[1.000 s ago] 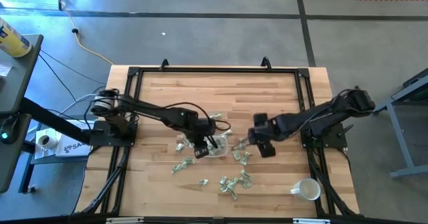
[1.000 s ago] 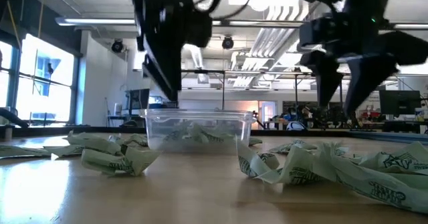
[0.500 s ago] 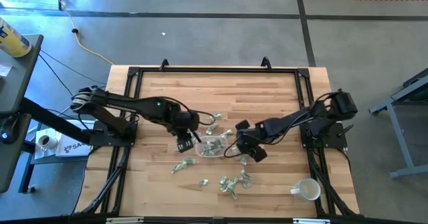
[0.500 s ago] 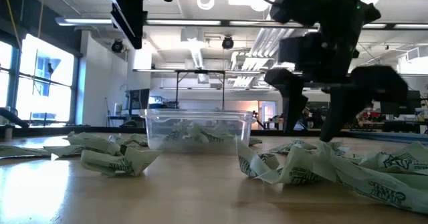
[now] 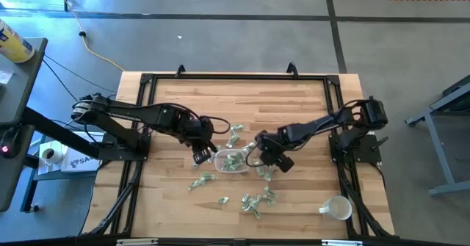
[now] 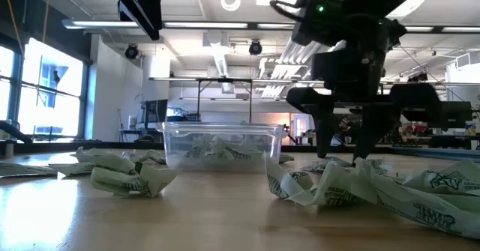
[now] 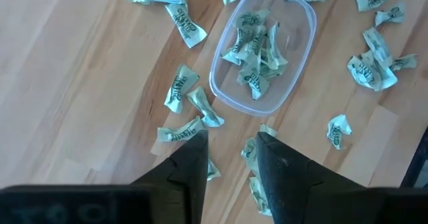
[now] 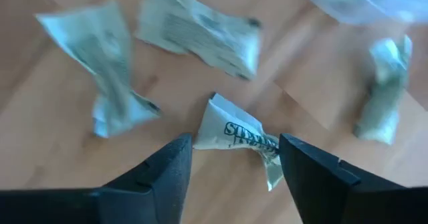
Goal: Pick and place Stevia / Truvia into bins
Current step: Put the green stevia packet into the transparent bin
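The clear tub (image 5: 233,161) sits mid-table with several green-and-white packets inside (image 7: 257,50). More crumpled packets lie around it on the wood (image 5: 254,200) (image 6: 127,177). My left gripper (image 5: 201,155) hangs open, high above the table just left of the tub (image 7: 231,150). My right gripper (image 5: 263,159) is open and low, just right of the tub (image 6: 341,150), fingers pointing down. In the right wrist view its fingers stand on either side of one crumpled packet (image 8: 237,140) without touching it.
A white mug (image 5: 336,208) lies near the table's near right corner. Loose packets cluster near-right of the tub (image 6: 360,187) and to its left (image 7: 180,93). A black frame (image 5: 235,77) runs around the table top. Bare wood lies toward the far edge.
My left gripper has risen from the tub and drawn back toward the table's left. My right gripper has moved left toward the tub and come down over the packets beside it.
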